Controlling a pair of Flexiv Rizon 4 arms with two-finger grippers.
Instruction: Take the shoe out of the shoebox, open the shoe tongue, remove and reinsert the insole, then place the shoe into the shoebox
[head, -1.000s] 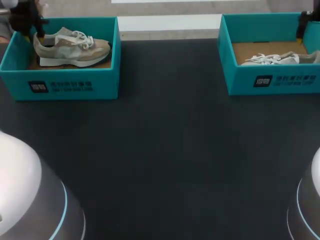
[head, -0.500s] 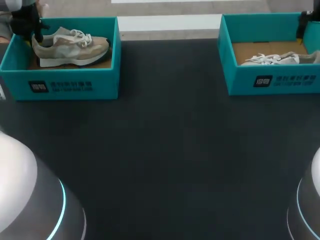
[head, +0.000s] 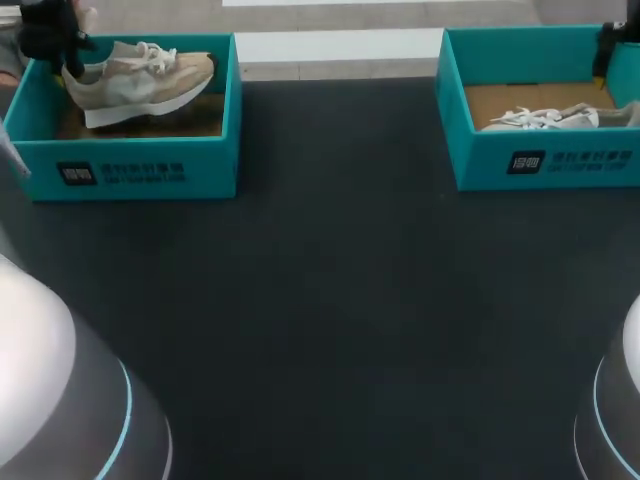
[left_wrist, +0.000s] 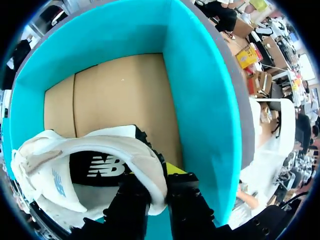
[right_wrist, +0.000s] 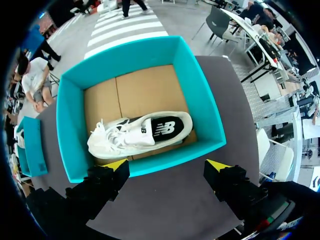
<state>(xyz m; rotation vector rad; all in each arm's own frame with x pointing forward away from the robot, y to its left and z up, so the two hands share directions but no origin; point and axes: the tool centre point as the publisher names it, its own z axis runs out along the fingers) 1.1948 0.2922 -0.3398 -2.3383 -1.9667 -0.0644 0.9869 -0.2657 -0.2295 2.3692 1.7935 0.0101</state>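
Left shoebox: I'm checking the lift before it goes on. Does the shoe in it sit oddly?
Yes. The shoe sits askew in the shoebox, its sole slanted rather than flat, because the left gripper pinches its heel rim. Nothing looks damaged.

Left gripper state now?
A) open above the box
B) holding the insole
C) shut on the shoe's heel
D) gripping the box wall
C: in the left wrist view the left gripper pinches the shoe at its heel collar, a finger on each side, inside the left shoebox.
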